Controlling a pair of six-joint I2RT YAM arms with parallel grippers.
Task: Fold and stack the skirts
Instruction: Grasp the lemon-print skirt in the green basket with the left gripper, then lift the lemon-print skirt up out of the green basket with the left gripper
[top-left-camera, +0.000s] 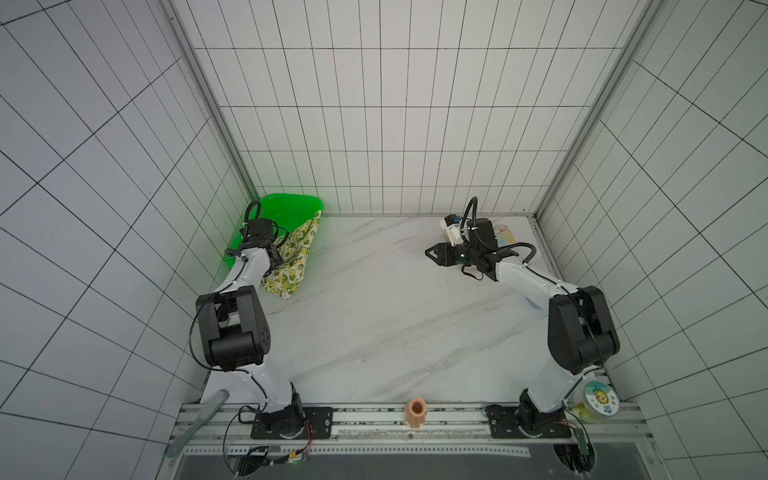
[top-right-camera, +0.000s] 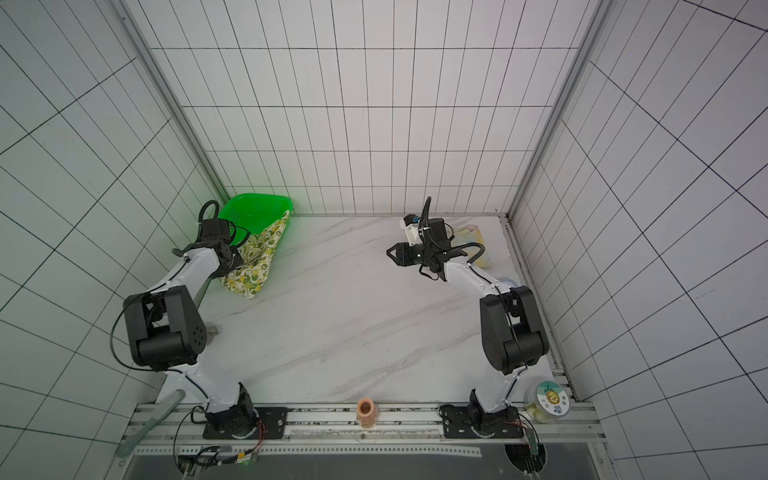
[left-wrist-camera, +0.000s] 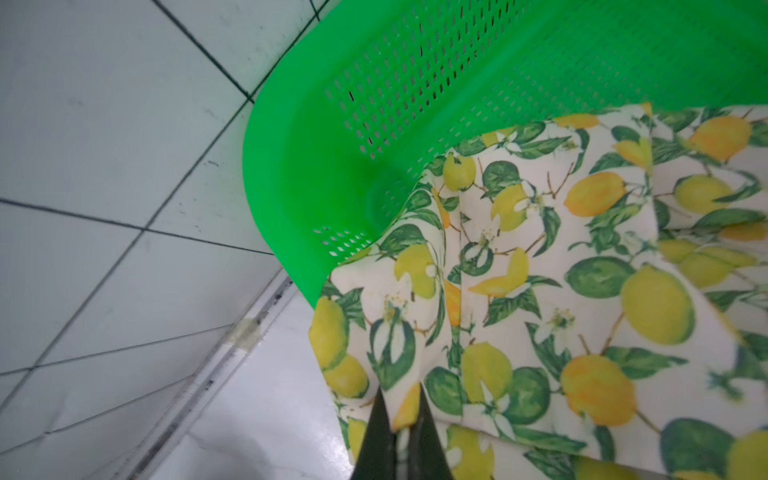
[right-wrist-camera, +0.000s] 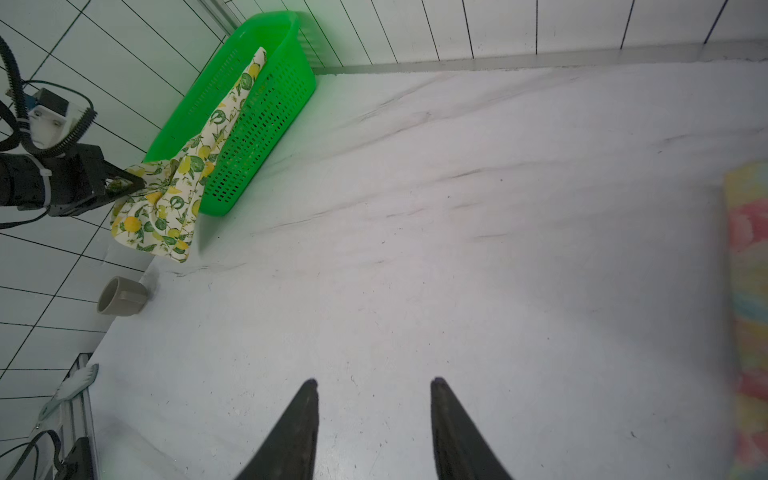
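I log: thin cream lemon-print cloth skirt (top-left-camera: 291, 262), long axis slanting off the perforated green plastic basket (top-left-camera: 286, 205) rim. My left gripper (left-wrist-camera: 400, 409) pinches its edge; right gripper (right-wrist-camera: 375, 381) half-open, empty.

Green basket (top-left-camera: 286, 205) far-left corner; peach cup (top-left-camera: 416, 411), possibly vase, front rail; lidded jar (top-left-camera: 598, 400) front-right.

The lemon-print skirt (left-wrist-camera: 540, 291) is thin woven cloth, matt, with soft creases. The green basket (left-wrist-camera: 316, 166) is glossy moulded plastic, its walls pierced with small slots and its rim smooth. The bench (right-wrist-camera: 457, 249) has a smooth, white marble-look surface with grey veins and a faint sheen. The pastel skirt (right-wrist-camera: 748, 270) looks like soft matt cloth, though it is blurred. The wall tiles (top-left-camera: 395, 124) are smooth and white. The right gripper (right-wrist-camera: 375, 380) has matt black jaws. The front rail (top-left-camera: 374, 411) is bare metal.
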